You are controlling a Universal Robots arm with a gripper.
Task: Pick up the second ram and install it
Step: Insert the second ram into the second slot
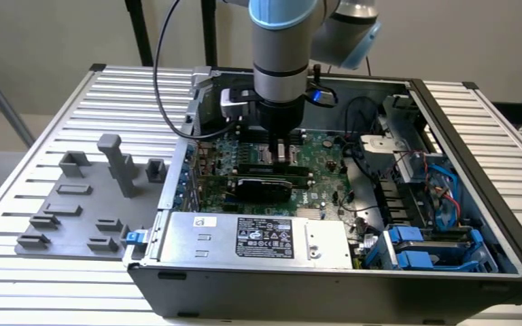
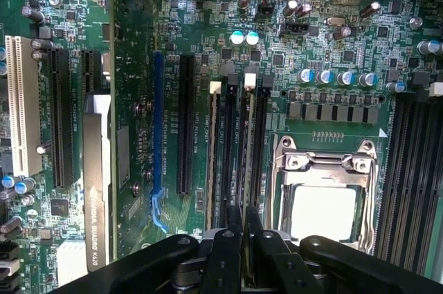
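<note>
- Wrist view, bottom centre: the gripper [image 2: 243, 228] has its fingers pinched nearly together on the thin top edge of the second ram [image 2: 243, 169], which stands edge-on in the memory slots [image 2: 235, 149] beside the CPU socket [image 2: 322, 200].
- Exterior view, upper centre: the gripper [image 1: 282, 157] sits low over the motherboard [image 1: 320, 166] inside the computer case [image 1: 461, 136].
- Risk, as I judge it: a slightly tilted module could bind or miss its slot.
- Whether it is fully seated, I cannot tell; its lower edge is hidden.
</note>
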